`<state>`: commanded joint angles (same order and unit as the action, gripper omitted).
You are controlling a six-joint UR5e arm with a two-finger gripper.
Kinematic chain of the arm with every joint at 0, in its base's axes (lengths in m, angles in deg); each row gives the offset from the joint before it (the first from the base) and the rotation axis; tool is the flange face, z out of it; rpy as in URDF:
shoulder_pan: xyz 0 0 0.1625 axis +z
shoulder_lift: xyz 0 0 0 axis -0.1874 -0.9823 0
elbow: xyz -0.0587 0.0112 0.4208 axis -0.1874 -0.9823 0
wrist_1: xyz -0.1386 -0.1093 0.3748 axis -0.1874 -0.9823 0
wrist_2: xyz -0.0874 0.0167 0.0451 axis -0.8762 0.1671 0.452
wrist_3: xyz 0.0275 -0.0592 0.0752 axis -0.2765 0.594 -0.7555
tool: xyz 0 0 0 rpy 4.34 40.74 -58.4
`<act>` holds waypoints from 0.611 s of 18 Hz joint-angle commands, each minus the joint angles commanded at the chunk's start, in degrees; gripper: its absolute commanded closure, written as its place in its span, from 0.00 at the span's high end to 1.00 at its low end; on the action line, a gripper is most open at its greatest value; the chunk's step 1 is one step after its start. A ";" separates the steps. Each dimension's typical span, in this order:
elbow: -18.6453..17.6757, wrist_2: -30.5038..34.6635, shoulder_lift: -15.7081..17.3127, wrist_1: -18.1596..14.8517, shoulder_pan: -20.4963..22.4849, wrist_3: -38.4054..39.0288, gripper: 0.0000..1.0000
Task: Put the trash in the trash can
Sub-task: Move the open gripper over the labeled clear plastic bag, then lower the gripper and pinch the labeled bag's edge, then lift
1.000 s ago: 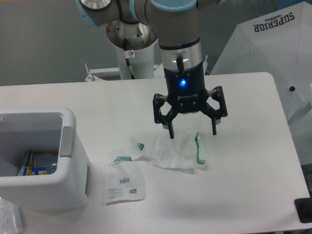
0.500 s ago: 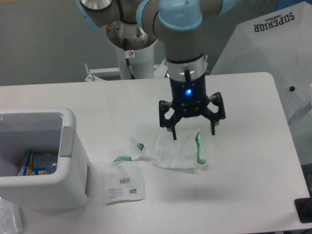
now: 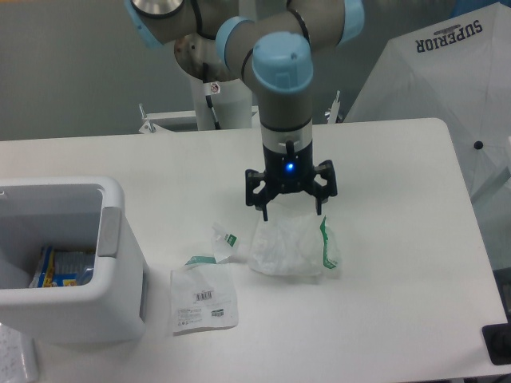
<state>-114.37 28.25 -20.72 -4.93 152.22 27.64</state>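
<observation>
Gripper [image 3: 292, 212] points down with its jaws spread wide, holding nothing, at the far edge of a crumpled clear bag [image 3: 289, 246] with a green stripe on its right side. To the left of that bag lies a small wrapper scrap [image 3: 225, 237], and nearer the front a flat wrapper with a barcode label [image 3: 204, 298]. All three rest on the white table [image 3: 399, 239]. Trash can [image 3: 112, 271] stands at the left edge, open-topped, with colourful packaging [image 3: 60, 266] visible inside. White umbrella [image 3: 447, 88] marked SUPERIOR stands behind the table at right.
</observation>
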 joint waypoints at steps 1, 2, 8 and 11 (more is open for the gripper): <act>0.00 0.00 -0.97 0.00 -0.18 0.00 1.00; -0.09 -0.17 -1.41 0.00 -0.79 0.00 1.00; -0.70 0.00 -4.66 0.00 -4.39 1.50 1.00; -1.05 -0.27 -5.54 0.35 -6.15 0.44 1.00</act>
<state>-115.42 27.99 -26.27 -4.58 146.07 28.09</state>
